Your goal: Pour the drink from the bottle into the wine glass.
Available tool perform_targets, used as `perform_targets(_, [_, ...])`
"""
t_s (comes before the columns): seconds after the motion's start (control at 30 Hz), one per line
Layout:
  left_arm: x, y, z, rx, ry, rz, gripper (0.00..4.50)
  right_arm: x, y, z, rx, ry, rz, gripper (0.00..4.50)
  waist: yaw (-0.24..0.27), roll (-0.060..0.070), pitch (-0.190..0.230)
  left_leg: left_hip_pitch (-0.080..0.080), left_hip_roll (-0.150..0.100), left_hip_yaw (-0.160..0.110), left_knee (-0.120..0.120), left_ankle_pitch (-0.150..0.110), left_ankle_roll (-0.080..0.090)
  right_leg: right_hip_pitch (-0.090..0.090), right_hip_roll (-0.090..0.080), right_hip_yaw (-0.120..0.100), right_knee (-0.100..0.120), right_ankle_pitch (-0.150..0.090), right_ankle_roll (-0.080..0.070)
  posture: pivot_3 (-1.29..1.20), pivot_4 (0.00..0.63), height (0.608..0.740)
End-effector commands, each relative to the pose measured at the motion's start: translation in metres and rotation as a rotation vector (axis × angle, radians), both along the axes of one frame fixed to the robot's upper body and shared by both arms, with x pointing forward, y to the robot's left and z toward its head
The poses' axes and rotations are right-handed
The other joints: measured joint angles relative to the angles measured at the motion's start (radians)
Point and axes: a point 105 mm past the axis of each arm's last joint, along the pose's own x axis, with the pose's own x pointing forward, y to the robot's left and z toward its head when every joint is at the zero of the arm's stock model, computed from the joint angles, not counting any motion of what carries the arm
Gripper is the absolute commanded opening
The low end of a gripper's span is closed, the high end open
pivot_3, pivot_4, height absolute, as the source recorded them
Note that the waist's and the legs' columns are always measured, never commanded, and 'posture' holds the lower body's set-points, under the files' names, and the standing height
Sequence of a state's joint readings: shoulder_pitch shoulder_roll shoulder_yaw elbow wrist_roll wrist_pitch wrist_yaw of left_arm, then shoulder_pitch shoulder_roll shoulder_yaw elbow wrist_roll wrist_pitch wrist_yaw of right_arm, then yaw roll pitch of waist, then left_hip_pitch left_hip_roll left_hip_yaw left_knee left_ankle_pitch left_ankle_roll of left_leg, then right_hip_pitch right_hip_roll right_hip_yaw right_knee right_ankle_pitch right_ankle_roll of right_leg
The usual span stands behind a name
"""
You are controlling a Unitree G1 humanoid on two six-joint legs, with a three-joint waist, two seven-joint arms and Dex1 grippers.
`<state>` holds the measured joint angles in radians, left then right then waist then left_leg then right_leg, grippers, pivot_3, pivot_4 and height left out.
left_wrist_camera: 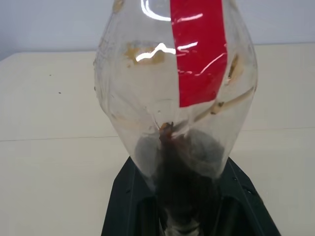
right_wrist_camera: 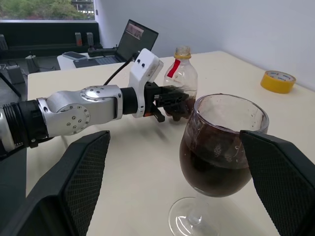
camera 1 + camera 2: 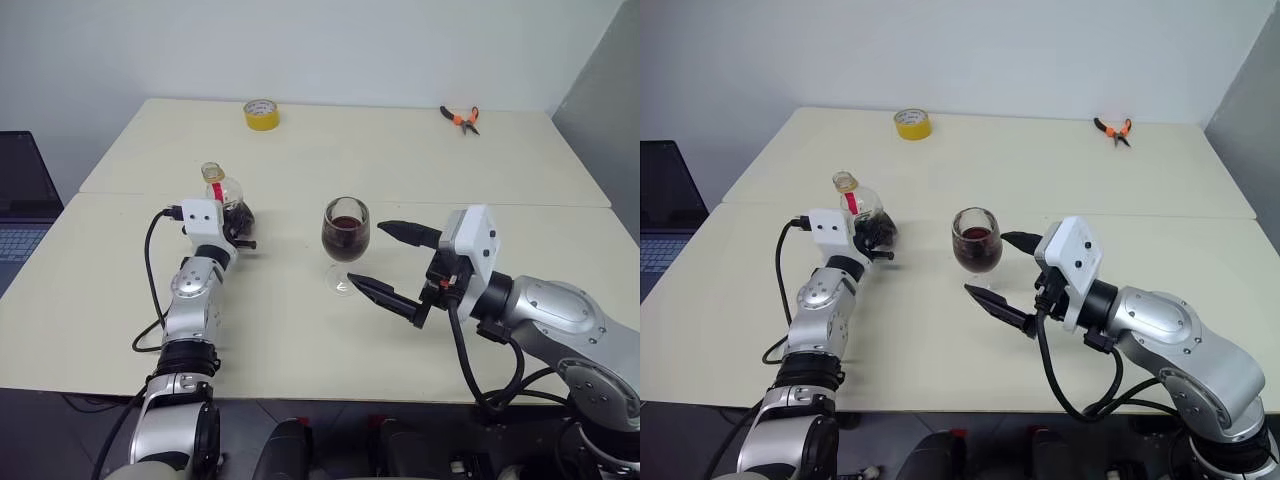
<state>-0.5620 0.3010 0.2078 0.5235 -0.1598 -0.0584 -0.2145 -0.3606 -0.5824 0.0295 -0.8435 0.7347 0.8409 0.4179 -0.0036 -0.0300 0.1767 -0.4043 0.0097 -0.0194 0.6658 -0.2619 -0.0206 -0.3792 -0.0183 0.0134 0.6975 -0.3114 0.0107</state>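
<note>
Desk surface (image 3: pixel 300 340), pale cream and made of two tops joined by a seam, lies bare nearest the robot. On the right, the right hand (image 3: pixel 398 262) stands wide open, its two black fingers spread on either side of the clear stemmed wine glass (image 3: pixel 346 240) without touching it; one finger reaches toward the foot on the near side, the other toward the bowl on the far side. The glass stands upright near the middle of the desk, its rounded bowl roughly half full of the dark brown-red drink (image 3: pixel 346 245).

To the left, the left hand (image 3: pixel 238 225) is closed on the lower body of the small, bulbous clear plastic bottle (image 3: pixel 222 189), which stands about upright with its red label strip (image 1: pixel 197 49) on the neck and only a dark remnant at its base. Bottle and glass stand well apart, with open desk between them. A black cable (image 3: pixel 150 280) loops beside the left arm.

Farther back lie a yellow tape roll (image 3: pixel 261 114) left of centre and orange-handled pliers (image 3: pixel 461 119) at the far right. A dark laptop (image 3: pixel 22 195) sits off the desk's left edge.
</note>
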Motion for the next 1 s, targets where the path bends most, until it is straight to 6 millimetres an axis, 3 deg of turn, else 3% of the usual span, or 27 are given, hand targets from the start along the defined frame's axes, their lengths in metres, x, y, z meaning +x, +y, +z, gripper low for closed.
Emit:
perform_targets(0.03, [0.002, -0.001, 0.022, -0.016, -0.083, -0.017, 0.61, -0.005, 0.001, 0.011, 0.012, -0.048, 0.025, 4.5, 0.0, 0.0, 0.0, 0.0, 0.0, 0.0, 0.0, 0.0, 0.0, 0.0, 0.0, 0.0, 0.0, 0.0, 0.0, 0.0, 0.15, 0.74])
perform_targets(0.9, [0.008, 0.002, 0.008, -0.053, -0.047, -0.032, 0.61, -0.007, 0.002, 0.005, 0.001, -0.04, 0.031, 4.5, 0.0, 0.0, 0.0, 0.0, 0.0, 0.0, 0.0, 0.0, 0.0, 0.0, 0.0, 0.0, 0.0, 0.0, 0.0, 0.0, 0.15, 0.74])
perform_targets(0.93, [0.007, 0.003, 0.008, -0.052, -0.046, -0.033, 1.33, -0.007, 0.002, 0.005, 0.002, -0.04, 0.031, 4.5, 0.0, 0.0, 0.0, 0.0, 0.0, 0.0, 0.0, 0.0, 0.0, 0.0, 0.0, 0.0, 0.0, 0.0, 0.0, 0.0, 0.15, 0.74])
perform_targets(1.0, [0.007, 0.002, 0.008, -0.053, -0.048, -0.035, 1.9, -0.007, 0.003, 0.005, 0.002, -0.039, 0.032, 4.5, 0.0, 0.0, 0.0, 0.0, 0.0, 0.0, 0.0, 0.0, 0.0, 0.0, 0.0, 0.0, 0.0, 0.0, 0.0, 0.0, 0.15, 0.74])
